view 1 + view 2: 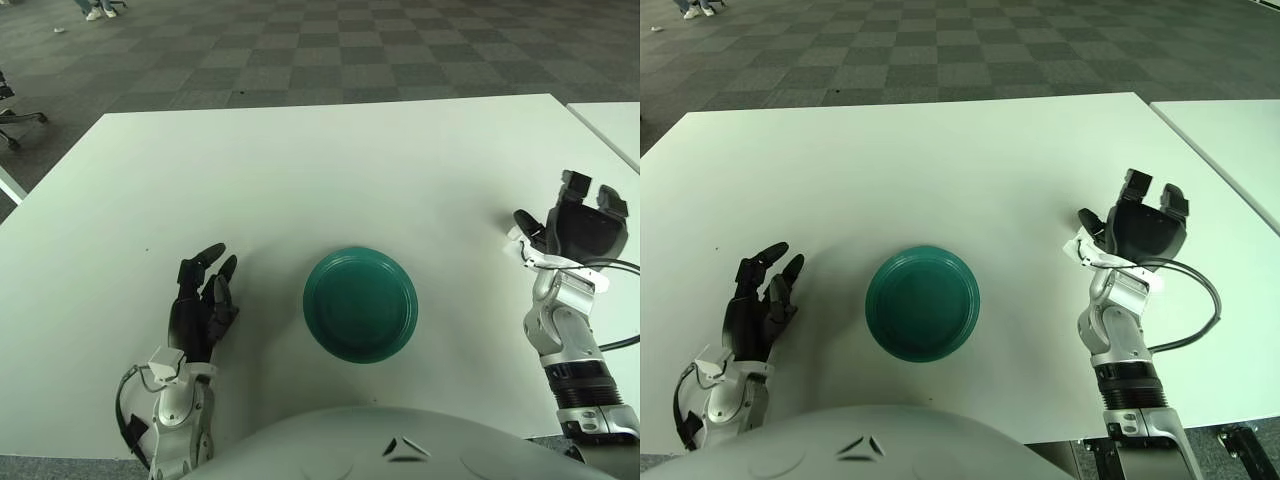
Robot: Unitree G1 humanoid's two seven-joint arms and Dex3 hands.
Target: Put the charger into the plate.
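Note:
A dark green plate (360, 303) sits on the white table (300, 170), near the front edge and in the middle. My right hand (572, 207) is at the right side of the table, fingers spread upward and holding nothing. A small white piece, apparently the charger (1079, 250), shows on the table just beside the thumb of that hand; most of it is hidden behind the hand. My left hand (204, 296) shows left of the plate with its fingers stretched out and nothing in them.
A second white table (612, 125) stands close on the right, with a narrow gap between the two. A black cable (1200, 310) loops beside my right forearm. Grey checkered floor lies beyond the far edge.

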